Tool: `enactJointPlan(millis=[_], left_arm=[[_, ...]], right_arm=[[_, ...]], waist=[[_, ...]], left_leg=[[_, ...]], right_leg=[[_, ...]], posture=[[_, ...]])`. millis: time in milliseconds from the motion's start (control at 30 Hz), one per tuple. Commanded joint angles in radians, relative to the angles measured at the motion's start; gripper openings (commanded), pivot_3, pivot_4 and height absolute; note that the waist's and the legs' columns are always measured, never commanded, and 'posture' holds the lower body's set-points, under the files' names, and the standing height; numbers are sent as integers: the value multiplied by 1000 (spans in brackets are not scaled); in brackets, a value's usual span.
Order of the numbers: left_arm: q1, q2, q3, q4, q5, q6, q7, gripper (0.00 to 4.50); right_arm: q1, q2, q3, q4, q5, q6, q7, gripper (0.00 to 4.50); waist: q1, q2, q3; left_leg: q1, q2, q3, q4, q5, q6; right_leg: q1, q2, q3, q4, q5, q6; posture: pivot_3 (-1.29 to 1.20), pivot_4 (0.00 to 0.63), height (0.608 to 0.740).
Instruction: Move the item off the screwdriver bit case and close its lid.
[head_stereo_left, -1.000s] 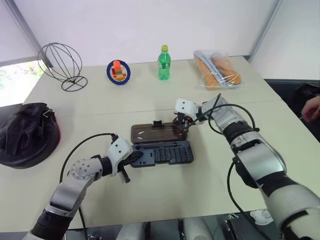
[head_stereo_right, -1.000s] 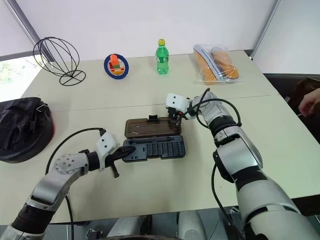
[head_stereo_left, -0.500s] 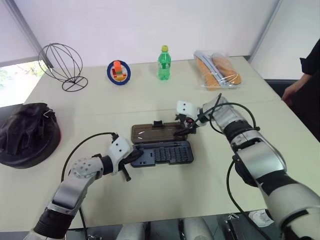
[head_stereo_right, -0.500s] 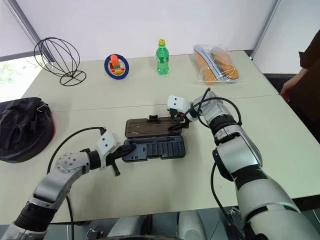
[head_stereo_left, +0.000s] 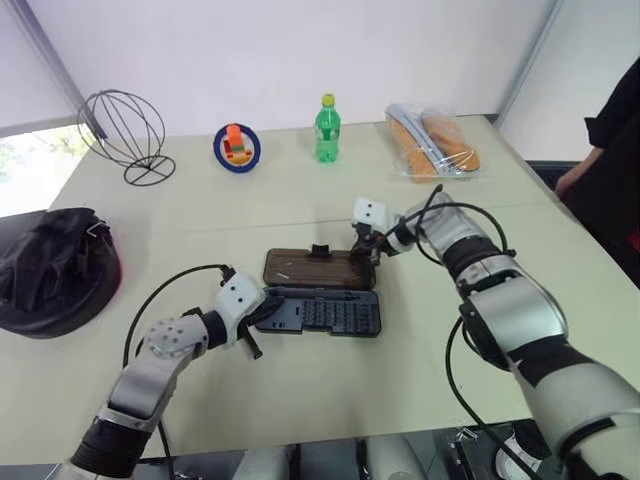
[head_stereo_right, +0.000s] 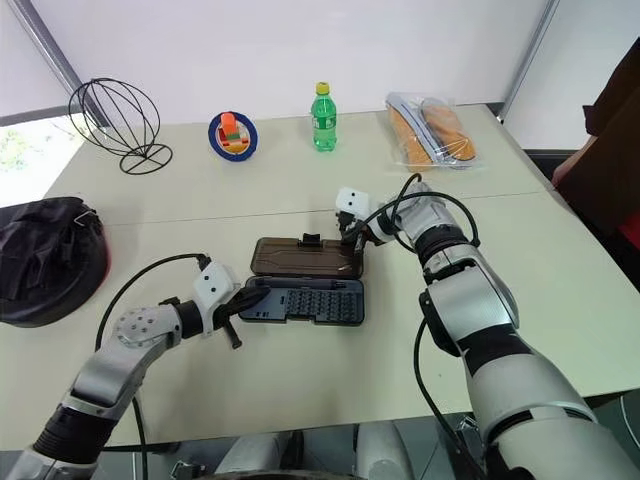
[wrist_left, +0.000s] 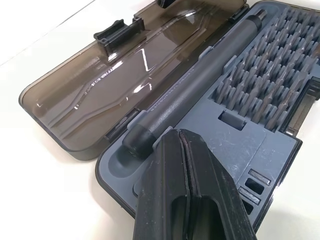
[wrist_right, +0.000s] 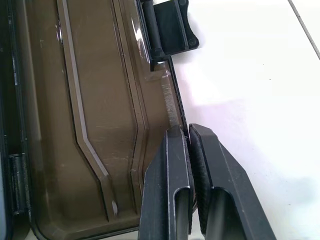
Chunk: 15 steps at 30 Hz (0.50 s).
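The item, a lumpy black dome, rests on the table's far left edge, well apart from the case. The screwdriver bit case lies open mid-table, its dark tray nearest me. Behind the tray the smoky-brown lid lies flat. My left gripper is shut, its tips resting on the tray's left end beside the grey driver handle. At the lid's right end my right gripper is shut with the lid's rim between its fingertips, near the latch tab.
Along the table's far side stand a wire globe stand, a blue ring holding an orange toy, a green bottle and a bag of bread. A person stands at the right edge.
My right gripper stood shut over the lid's right end half a second ago and is now shut on its rim. The person has stepped further into view. My left gripper has not moved.
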Motion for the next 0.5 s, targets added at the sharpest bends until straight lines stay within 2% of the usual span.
enactJointPlan(millis=[33, 100, 300, 500], left_arm=[[18, 2, 1, 32, 30, 14, 21, 0], [20, 2, 2, 31, 29, 14, 23, 0], [25, -13, 3, 31, 27, 3, 33, 0], [24, -35, 18, 28, -2, 4, 18, 0]], right_arm=[[66, 27, 44, 58, -57, -36, -54, 22], [65, 24, 50, 58, -71, -62, -78, 22], [14, -12, 36, 15, -78, -192, -178, 22], [2, -51, -8, -92, -28, -255, -139, 22]], waist=[[-1, 0, 0], [-2, -1, 0], [-5, -1, 0], [-1, 3, 4]], left_leg=[[2, 0, 0, 0, 0, 0], [11, 1, 0, -2, 0, 0], [12, 2, -1, -1, 0, 0], [9, 2, -1, 0, 0, 0]], right_leg=[[2, 1, 0, 0, 0, 0], [10, 1, 0, -1, -3, -1], [11, 3, 0, 0, -5, -3], [8, 2, 0, 1, -4, -2]], posture=[[0, 150, 740], [0, 150, 740], [0, 150, 740], [0, 150, 740]])
